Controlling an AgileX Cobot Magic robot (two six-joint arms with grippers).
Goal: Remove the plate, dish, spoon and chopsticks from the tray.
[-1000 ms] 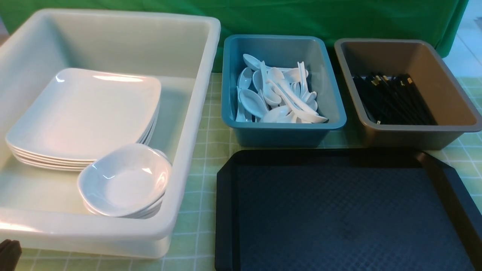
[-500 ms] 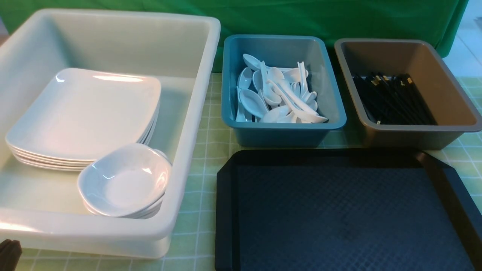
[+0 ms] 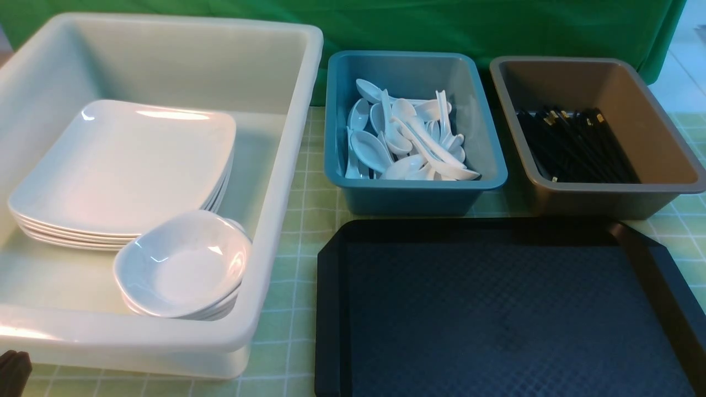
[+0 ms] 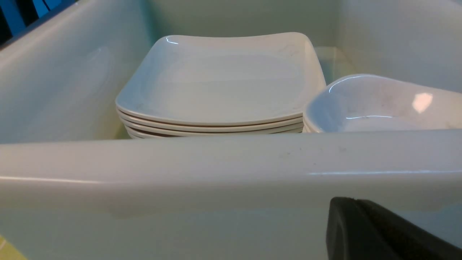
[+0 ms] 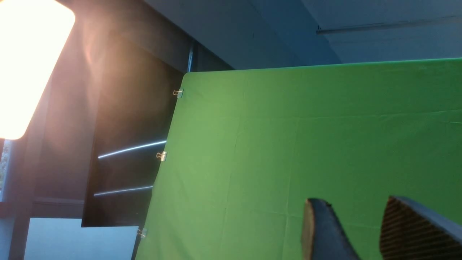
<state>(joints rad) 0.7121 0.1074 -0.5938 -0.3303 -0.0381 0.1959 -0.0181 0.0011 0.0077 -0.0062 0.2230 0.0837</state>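
The black tray (image 3: 331, 309) lies at the front right with nothing on its textured floor. A stack of white plates (image 3: 127, 165) (image 4: 223, 79) rests in the white tub, and beside it a stack of small deep dishes (image 3: 185, 264) (image 4: 382, 104). White spoons (image 3: 408, 143) fill the teal bin. Black chopsticks (image 3: 573, 146) lie in the grey-brown bin. My left gripper (image 3: 12, 368) (image 4: 355, 199) is shut and empty, low outside the tub's near wall. My right gripper (image 5: 353, 199) is open and empty, pointing up at the green cloth, out of the front view.
The big white tub (image 3: 287, 165) (image 4: 216, 162) takes up the left side. The teal bin (image 3: 496, 165) and the grey-brown bin (image 3: 651, 127) stand behind the tray. A green checked cloth (image 3: 309, 204) covers the table, and a green backdrop (image 5: 306, 144) hangs behind.
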